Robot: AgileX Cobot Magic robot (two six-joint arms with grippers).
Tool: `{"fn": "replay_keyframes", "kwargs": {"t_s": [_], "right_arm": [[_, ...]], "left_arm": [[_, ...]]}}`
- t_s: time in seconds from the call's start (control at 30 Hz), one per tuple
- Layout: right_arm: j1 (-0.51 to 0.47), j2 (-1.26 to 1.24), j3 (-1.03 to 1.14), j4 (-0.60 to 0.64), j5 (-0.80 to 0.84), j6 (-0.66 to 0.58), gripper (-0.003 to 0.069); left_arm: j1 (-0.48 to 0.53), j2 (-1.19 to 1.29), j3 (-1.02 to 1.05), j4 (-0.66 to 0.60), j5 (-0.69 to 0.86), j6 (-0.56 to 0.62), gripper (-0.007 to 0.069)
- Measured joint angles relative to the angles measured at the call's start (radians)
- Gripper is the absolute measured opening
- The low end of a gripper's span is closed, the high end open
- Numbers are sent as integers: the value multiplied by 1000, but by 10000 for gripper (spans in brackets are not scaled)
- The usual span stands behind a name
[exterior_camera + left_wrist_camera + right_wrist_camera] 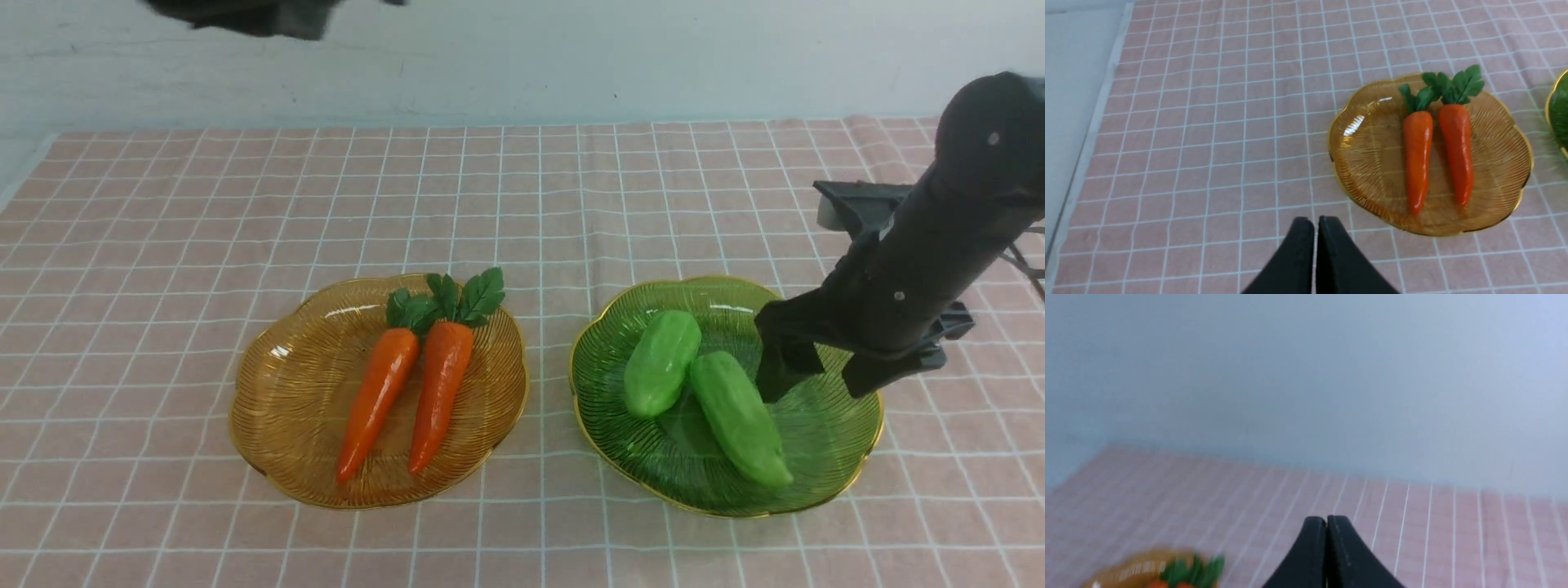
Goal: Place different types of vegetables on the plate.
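Two orange carrots [380,400] [441,392] with green tops lie side by side on an amber glass plate [286,408]; they also show in the left wrist view [1417,157] [1457,151]. Two light-green gourds [661,361] [739,416] lie on a green glass plate [833,425]. My right gripper [774,371] is high above the table, and its fingers are shut and empty [1327,518]. My left gripper [1316,220] is shut and empty, high above the cloth beside the amber plate.
A pink checked cloth [522,204] covers the table up to a pale wall at the back. The cloth's left edge and bare table show in the left wrist view [1077,122]. A dark part of the left arm [245,16] shows at the top edge.
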Motion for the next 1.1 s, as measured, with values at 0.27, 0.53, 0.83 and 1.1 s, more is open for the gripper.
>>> {"fn": "replay_keyframes", "kwargs": {"t_s": [0.27,0.53,0.83,1.1], "right_arm": [[0,-435,404,-45,-386,42,-15],[0,-494,544,-108,-480,42,-15],[0,-494,553,-173,-504,43,-15],[0,-494,553,-173,-504,43,-15]], "left_arm": [[0,-36,130,38,-15,0,-1],[-1,-55,214,43,-149,-5,-1],[-2,-311,384,66,-270,-89,-1],[-2,-430,410,77,-325,-96,-1]]}}
